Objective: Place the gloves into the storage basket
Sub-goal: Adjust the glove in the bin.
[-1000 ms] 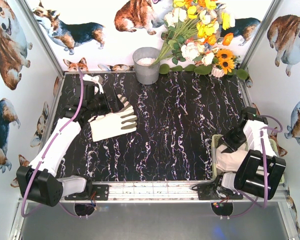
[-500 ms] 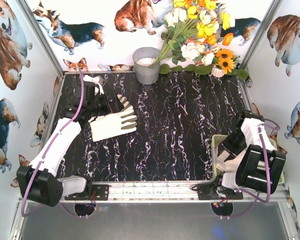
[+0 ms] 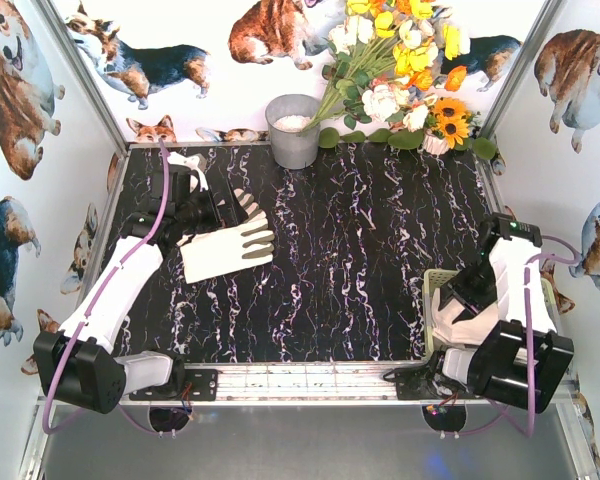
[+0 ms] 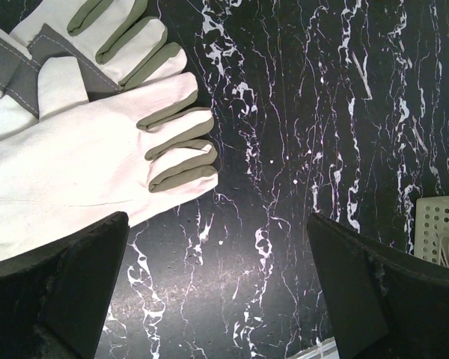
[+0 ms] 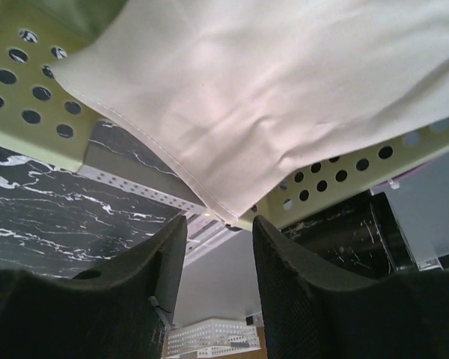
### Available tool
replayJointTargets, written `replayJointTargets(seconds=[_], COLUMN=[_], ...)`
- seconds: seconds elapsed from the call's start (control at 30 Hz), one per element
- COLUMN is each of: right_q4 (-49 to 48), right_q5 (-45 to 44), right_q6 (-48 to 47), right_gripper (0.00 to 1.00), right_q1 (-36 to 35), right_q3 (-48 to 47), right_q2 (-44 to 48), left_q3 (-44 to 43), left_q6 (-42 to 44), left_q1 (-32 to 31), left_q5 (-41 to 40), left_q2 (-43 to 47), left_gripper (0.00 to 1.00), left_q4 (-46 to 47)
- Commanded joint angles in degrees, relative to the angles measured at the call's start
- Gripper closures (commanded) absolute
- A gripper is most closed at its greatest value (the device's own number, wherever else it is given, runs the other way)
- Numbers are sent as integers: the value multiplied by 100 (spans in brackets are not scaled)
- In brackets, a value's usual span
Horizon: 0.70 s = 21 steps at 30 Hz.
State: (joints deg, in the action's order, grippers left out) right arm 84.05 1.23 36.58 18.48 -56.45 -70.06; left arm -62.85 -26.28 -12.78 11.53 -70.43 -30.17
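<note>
left gripper [image 4: 217,218]: fingers spread wide, nothing held, hung over the gloves [image 4: 82,149] lying overlapped on the table [image 4: 299,112]. right gripper [image 5: 219,222]: fingers narrowly apart, nothing seen clamped. One glove [image 5: 269,90] is draped over the basket [image 5: 30,90] rim. Risk: the hanging cuff gets snagged and dragged out when the right arm is lifted.

Two arms share one build: the left arm [image 3: 115,300] and right arm [image 3: 510,280] wear smooth white shells on their long links, with chunky black housings at joints and bases. A thin purple cable [image 3: 164,180] trails along each arm from base to wrist. Close up, the left fingers [image 4: 60,292] are broad matt-black wedges with a grainy face; the right fingers [image 5: 120,292] show the same finely textured black, rounded at the edges.
</note>
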Motion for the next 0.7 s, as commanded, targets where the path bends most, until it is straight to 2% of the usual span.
replayJointTargets(seconds=[0.0, 0.47, 0.67], right_q4=[276, -290, -234], right_q5=[-58, 386, 215], right_q6=[150, 345, 283], right_gripper=[59, 63, 66], right_q1=[-20, -26, -28], right_q3=[103, 470, 651], right_q2=[172, -347, -649], left_q3=[52, 67, 145], left_q6=[49, 61, 87], left_q1=[83, 87, 91], left_q5=[44, 79, 68], left_q2=[60, -7, 13], left_gripper=[0, 0, 0], left_q4=[108, 139, 113])
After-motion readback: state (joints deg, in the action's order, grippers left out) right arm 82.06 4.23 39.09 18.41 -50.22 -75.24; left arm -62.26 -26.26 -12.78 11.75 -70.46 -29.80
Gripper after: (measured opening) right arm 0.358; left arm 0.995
